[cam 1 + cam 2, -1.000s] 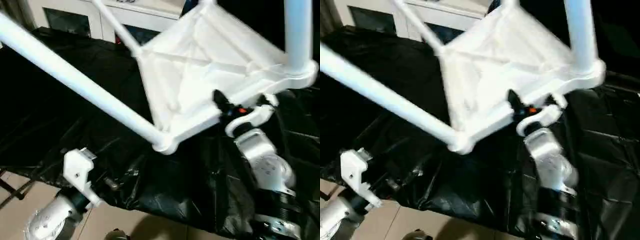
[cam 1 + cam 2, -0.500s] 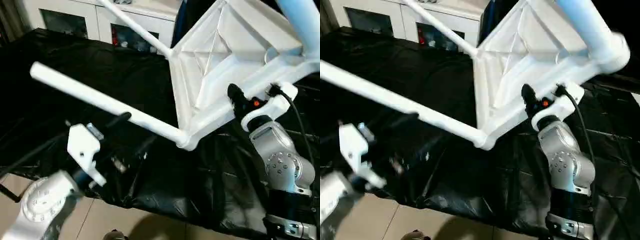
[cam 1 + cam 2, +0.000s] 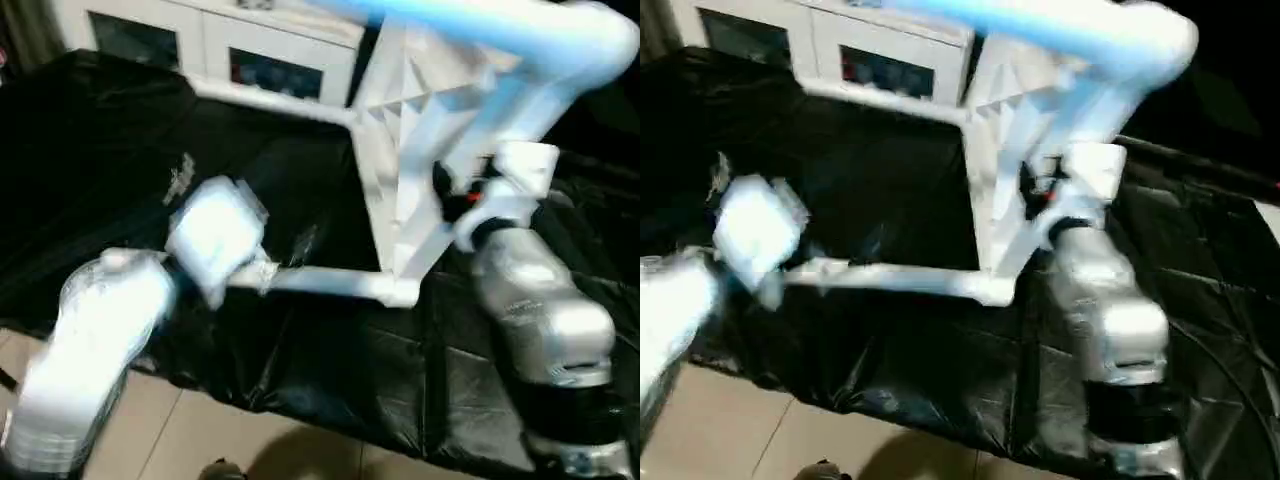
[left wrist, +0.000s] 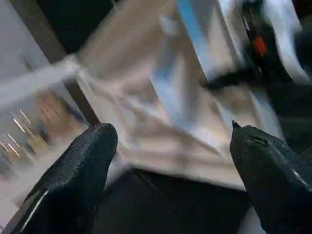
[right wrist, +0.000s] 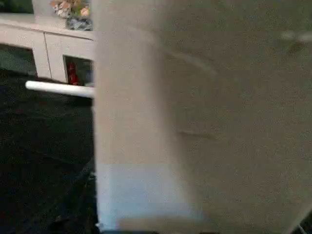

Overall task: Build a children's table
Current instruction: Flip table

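The white children's table (image 3: 425, 140) stands tipped up on its edge over the black-draped surface, ribbed underside facing left. One leg (image 3: 480, 25) runs across the top of the view, another leg (image 3: 330, 284) lies low and level, and a third (image 3: 270, 100) points back left. My right gripper (image 3: 447, 192) is shut on the table top's near rim, with its silver forearm below. My left arm (image 3: 215, 235) is raised beside the low leg's free end. In the left wrist view my left gripper (image 4: 170, 131) is open, its black fingers (image 4: 85, 156) wide apart, facing the ribbed underside.
The black drape (image 3: 110, 150) covers the work surface, and its front edge hangs over a beige floor (image 3: 260, 445). A white cabinet (image 3: 250, 55) with glass doors stands behind.
The table has swung further up onto its edge with my right gripper. Its legs have turned round with it. My left arm has risen towards the low leg. The view has hardly shifted.
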Tool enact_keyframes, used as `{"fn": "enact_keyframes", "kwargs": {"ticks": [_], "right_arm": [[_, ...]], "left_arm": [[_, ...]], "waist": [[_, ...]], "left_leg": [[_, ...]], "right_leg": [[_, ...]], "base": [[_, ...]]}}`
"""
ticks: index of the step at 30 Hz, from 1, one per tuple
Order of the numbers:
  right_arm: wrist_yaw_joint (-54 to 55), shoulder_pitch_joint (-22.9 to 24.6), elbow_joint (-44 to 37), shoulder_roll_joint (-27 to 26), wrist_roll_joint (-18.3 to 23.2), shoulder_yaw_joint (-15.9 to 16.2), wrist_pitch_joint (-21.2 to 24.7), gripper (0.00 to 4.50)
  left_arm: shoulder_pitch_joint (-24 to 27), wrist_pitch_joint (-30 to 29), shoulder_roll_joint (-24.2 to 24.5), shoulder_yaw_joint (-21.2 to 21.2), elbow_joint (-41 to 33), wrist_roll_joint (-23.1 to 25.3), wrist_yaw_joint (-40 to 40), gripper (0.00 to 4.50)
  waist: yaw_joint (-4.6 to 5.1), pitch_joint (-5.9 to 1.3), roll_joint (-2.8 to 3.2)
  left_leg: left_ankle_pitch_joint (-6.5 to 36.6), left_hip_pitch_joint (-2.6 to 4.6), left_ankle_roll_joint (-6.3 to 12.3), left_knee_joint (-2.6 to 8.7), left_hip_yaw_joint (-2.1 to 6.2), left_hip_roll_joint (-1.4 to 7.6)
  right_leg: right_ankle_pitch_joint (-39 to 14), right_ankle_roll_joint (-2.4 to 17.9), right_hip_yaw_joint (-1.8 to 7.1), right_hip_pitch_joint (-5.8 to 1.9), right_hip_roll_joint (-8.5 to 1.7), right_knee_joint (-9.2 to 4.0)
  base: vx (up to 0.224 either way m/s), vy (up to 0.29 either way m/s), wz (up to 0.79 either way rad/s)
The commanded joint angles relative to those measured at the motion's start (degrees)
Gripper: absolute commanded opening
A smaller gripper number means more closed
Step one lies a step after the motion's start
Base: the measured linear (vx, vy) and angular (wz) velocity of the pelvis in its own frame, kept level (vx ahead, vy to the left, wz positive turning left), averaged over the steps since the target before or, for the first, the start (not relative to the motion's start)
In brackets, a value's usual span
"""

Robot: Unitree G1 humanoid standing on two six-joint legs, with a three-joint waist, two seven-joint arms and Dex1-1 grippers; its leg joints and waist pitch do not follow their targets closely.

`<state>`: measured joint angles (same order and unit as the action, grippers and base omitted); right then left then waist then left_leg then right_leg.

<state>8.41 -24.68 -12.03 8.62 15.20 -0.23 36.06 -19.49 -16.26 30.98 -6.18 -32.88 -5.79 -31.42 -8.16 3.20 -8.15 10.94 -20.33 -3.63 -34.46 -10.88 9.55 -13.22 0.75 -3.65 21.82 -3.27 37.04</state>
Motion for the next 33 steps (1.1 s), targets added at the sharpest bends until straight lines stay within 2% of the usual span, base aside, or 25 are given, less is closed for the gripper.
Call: {"fn": "enact_keyframes", "kwargs": {"ticks": [1, 3, 5, 6, 7, 8, 11, 12, 13, 14, 15, 16, 18, 21, 22, 24, 25, 26, 27, 28, 29, 30, 31, 32, 33], "right_arm": [[1.65, 1.14, 0.28, 0.69, -2.15, -0.9, 1.76, 1.98], [1.73, 1.17, 0.42, 0.43, -3.4, 0.34, 2.04, 1.98], [1.48, 1.15, 0.61, 0.41, -3.94, 1.2, 2.14, 2.53], [1.3, 1.13, 0.78, 0.31, -4.19, 1.72, 2.11, 2.53], [1.09, 1.11, 0.84, 0.15, -4.24, 1.96, 2.05, 2.69], [1.08, 1.09, 0.85, 0.08, -4.31, 2.06, 2.07, 2.75], [1.01, 0.97, 0.95, -0.22, -4.6, 2.19, 2.01, 2.97], [0.72, 0.97, 1.06, -0.22, -4.57, 2.18, 1.84, 3.06], [-0.02, 1.28, 1.35, 0.0, -4.63, 1.97, 1.48, 3.06], [-0.63, 1.6, 1.61, 0.21, -4.63, 1.76, 1.19, 3.06], [-0.79, 1.69, 1.69, 0.27, -4.62, 1.71, 1.12, 3.06], [-1.61, 2.26, 2.18, 0.68, -4.52, 1.41, 0.85, 3.06], [-3.0, 3.08, 2.85, 1.26, -4.34, 0.95, 0.55, 3.06], [-3.7, 3.36, 3.2, 1.53, -4.18, 0.87, 0.5, 3.06], [-5.37, 3.5, 4.07, 2.3, -3.82, 1.2, 0.07, 3.06], [-6.55, 3.52, 4.96, 2.26, -3.06, 0.9, -0.18, 3.06], [-6.75, 3.54, 5.16, 1.97, -2.78, 0.66, -0.21, 3.06], [-6.72, 3.48, 5.67, 1.77, -2.82, 0.43, -0.68, 3.06], [-6.81, 3.33, 6.8, 1.57, -3.23, 0.42, -1.62, 3.06], [-6.82, 3.33, 6.81, 1.57, -3.23, 0.42, -1.64, 3.06], [-7.06, 3.07, 8.35, 1.21, -3.69, 0.69, -2.9, 3.06], [-7.09, 3.02, 8.55, 1.14, -3.75, 0.73, -3.07, 3.06], [-7.14, 2.93, 8.93, 1.02, -3.87, 0.81, -3.38, 3.06], [-7.61, 2.64, 9.69, 0.75, -3.93, 1.0, -4.24, 3.06], [-7.81, 2.4, 10.18, 0.47, -3.91, 1.02, -4.9, 2.9]], "left_arm": [[-0.74, 0.82, -0.35, -1.08, -0.26, 0.74, -0.65, 4.22], [-3.51, 2.02, -0.54, -1.21, 0.32, 2.12, -0.18, 4.22], [-5.31, 2.66, -0.39, -1.24, 0.82, 3.01, 0.09, 4.22], [-7.45, 4.06, 0.37, -1.29, 1.62, 4.73, 0.36, 4.22], [-9.18, 5.79, 1.33, -1.34, 2.54, 6.59, 0.62, 4.22], [-9.93, 6.74, 1.85, -1.21, 3.01, 7.48, 0.78, 4.22], [-11.84, 10.12, 3.83, 0.28, 4.48, 10.82, 1.99, 4.22], [-12.12, 11.02, 4.37, 0.6, 4.8, 11.82, 2.27, 4.22], [-12.54, 13.05, 4.98, 1.38, 5.47, 13.11, 2.97, 4.22], [-12.89, 14.53, 5.35, 2.01, 5.97, 14.0, 3.56, 4.22], [-12.98, 14.84, 5.41, 2.16, 6.08, 14.19, 3.72, 4.22], [-13.53, 16.54, 5.57, 2.65, 6.62, 15.01, 4.56, 4.22], [-13.92, 17.82, 6.34, 2.41, 8.18, 16.19, 4.78, 4.22], [-13.73, 18.9, 7.45, 1.97, 9.7, 17.91, 4.99, 4.22], [-14.28, 18.94, 8.14, 1.94, 12.29, 20.82, 7.04, 4.22], [-15.0, 18.96, 8.25, 1.93, 14.74, 23.52, 8.75, 4.22], [-15.17, 19.38, 8.32, 2.02, 15.45, 24.21, 9.12, 4.22], [-15.58, 19.21, 8.53, 1.94, 16.54, 25.35, 9.73, 4.22], [-16.7, 19.8, 8.78, 2.1, 18.86, 27.38, 11.41, 4.22], [-16.71, 19.82, 8.78, 2.1, 18.89, 27.39, 11.43, 4.22], [-18.73, 20.35, 9.12, 2.32, 22.11, 29.13, 13.26, 4.22], [-19.01, 20.46, 9.19, 2.34, 22.55, 29.32, 13.46, 4.22], [-19.55, 20.68, 9.31, 2.38, 23.41, 29.69, 13.84, 4.22], [-20.92, 21.4, 9.46, 2.35, 25.37, 30.01, 14.32, 4.22], [-21.86, 21.85, 9.37, 2.3, 26.73, 30.08, 14.67, 4.22]], "waist": [[0.55, -2.87, 1.34], [0.61, -2.97, 1.27], [0.43, -3.1, 1.24], [0.44, -3.03, 1.14], [0.35, -2.99, 1.13], [0.52, -3.14, 1.48], [0.67, -3.17, 1.52], [0.71, -3.2, 1.57], [0.69, -3.22, 1.62], [0.68, -3.23, 2.0], [0.68, -3.27, 1.88], [0.6, -3.29, 2.08], [0.39, -3.17, 2.03], [0.39, -3.11, 2.17], [0.39, -3.1, 2.29], [0.36, -3.03, 2.35], [0.26, -3.03, 2.78], [0.3, -3.02, 2.56], [0.26, -2.99, 2.61], [0.25, -3.04, 2.76], [0.18, -2.99, 2.8], [0.11, -3.04, 3.28], [0.12, -3.05, 3.07], [0.09, -3.0, 3.32], [0.08, -3.05, 3.3]], "left_leg": [[9.07, 1.18, -7.14, 4.6, 1.96, 3.55], [9.89, 1.05, -7.42, 4.55, 1.96, 3.49], [10.2, 1.23, -7.42, 4.44, 1.91, 3.44], [10.05, 1.02, -7.42, 4.51, 2.05, 3.48], [10.14, 1.06, -7.22, 4.51, 2.02, 3.42], [10.13, 1.04, -7.6, 4.49, 2.16, 3.43], [10.49, 1.02, -7.9, 4.48, 2.29, 3.53], [9.92, 0.98, -7.99, 4.4, 2.23, 3.55], [9.69, 0.99, -7.99, 4.39, 2.21, 3.56], [9.99, 0.94, -8.0, 4.42, 2.23, 3.54], [9.95, 0.96, -8.0, 4.41, 2.23, 3.58], [10.15, 1.06, -7.99, 4.38, 2.22, 3.57], [11.01, 1.13, -7.95, 4.46, 2.26, 3.63], [12.21, 1.09, -8.01, 4.59, 2.32, 3.63], [12.68, 1.13, -7.99, 4.6, 2.35, 3.65], [13.98, 1.19, -7.72, 4.63, 2.41, 3.65], [14.5, 1.29, -7.75, 4.66, 2.5, 3.7], [14.94, 1.27, -7.69, 4.69, 2.62, 3.76], [15.2, 1.25, -7.64, 4.7, 2.6, 3.76], [15.07, 1.25, -7.5, 4.67, 2.62, 3.73], [15.02, 1.3, -7.43, 4.69, 2.65, 3.71], [15.15, 1.32, -7.44, 4.66, 2.65, 3.67], [15.21, 1.22, -7.21, 4.64, 2.66, 3.58], [15.26, 1.14, -7.19, 4.76, 2.81, 3.61], [15.43, 1.23, -7.13, 4.73, 2.81, 3.71]], "right_leg": [[-5.67, 1.09, 3.47, -1.41, -4.87, -3.97], [-5.7, 0.89, 3.51, -1.45, -4.88, -4.01], [-5.83, 0.79, 3.54, -1.37, -4.86, -4.01], [-5.78, 0.9, 3.51, -1.57, -4.92, -4.0], [-6.34, 0.54, 3.53, -1.44, -4.84, -4.28], [-5.69, 0.53, 3.46, -1.58, -4.84, -4.02], [-5.24, 0.68, 3.4, -1.6, -4.93, -3.92], [-4.48, 1.28, 3.43, -1.64, -5.01, -3.73], [-4.18, 1.45, 3.43, -1.63, -5.02, -3.72], [-3.41, 1.54, 3.46, -1.66, -4.94, -3.76], [-3.02, 1.68, 3.42, -1.72, -4.92, -3.67], [-2.28, 2.19, 3.37, -1.63, -4.92, -3.59], [-3.13, 2.51, 3.35, -1.59, -5.02, -3.69], [-4.87, 2.69, 3.36, -1.52, -5.09, -3.78], [-5.77, 2.72, 3.39, -1.44, -5.13, -3.86], [-7.72, 2.74, 3.42, -1.34, -5.23, -4.14], [-8.16, 2.9, 3.4, -1.24, -5.32, -4.16], [-8.63, 3.4, 3.35, -1.29, -5.41, -4.18], [-8.99, 3.77, 3.37, -1.22, -5.47, -4.26], [-8.59, 4.14, 3.36, -1.22, -5.47, -4.27], [-8.6, 4.29, 3.35, -1.19, -5.47, -4.27], [-8.42, 4.42, 3.34, -1.11, -5.44, -4.23], [-8.26, 4.69, 3.35, -1.2, -5.46, -4.3], [-8.52, 5.09, 3.32, -1.35, -5.58, -4.24], [-8.49, 5.37, 3.28, -1.28, -5.61, -4.31]], "base": [[0.0, 0.0, 0.0], [0.0, 0.0, 0.0], [0.0, 0.0, 0.0], [0.0, 0.0, 0.0], [0.0, 0.0, 0.0], [0.0, 0.0, 0.0], [0.0, 0.0, 0.0], [0.0, 0.0, 0.0], [0.0, 0.0, 0.0], [0.0, 0.0, 0.0], [0.0, 0.0, 0.0], [0.0, 0.0, 0.0], [0.0, 0.0, 0.0], [0.0, 0.0, 0.0], [0.0, 0.0, 0.0], [0.0, 0.0, 0.0], [0.0, 0.0, 0.0], [0.0, 0.0, 0.0], [0.0, 0.0, 0.0], [0.0, 0.0, 0.0], [0.0, 0.0, 0.0], [0.0, 0.0, 0.0], [0.0, 0.0, 0.0], [0.0, 0.0, 0.0], [0.0, 0.0, 0.0]]}}
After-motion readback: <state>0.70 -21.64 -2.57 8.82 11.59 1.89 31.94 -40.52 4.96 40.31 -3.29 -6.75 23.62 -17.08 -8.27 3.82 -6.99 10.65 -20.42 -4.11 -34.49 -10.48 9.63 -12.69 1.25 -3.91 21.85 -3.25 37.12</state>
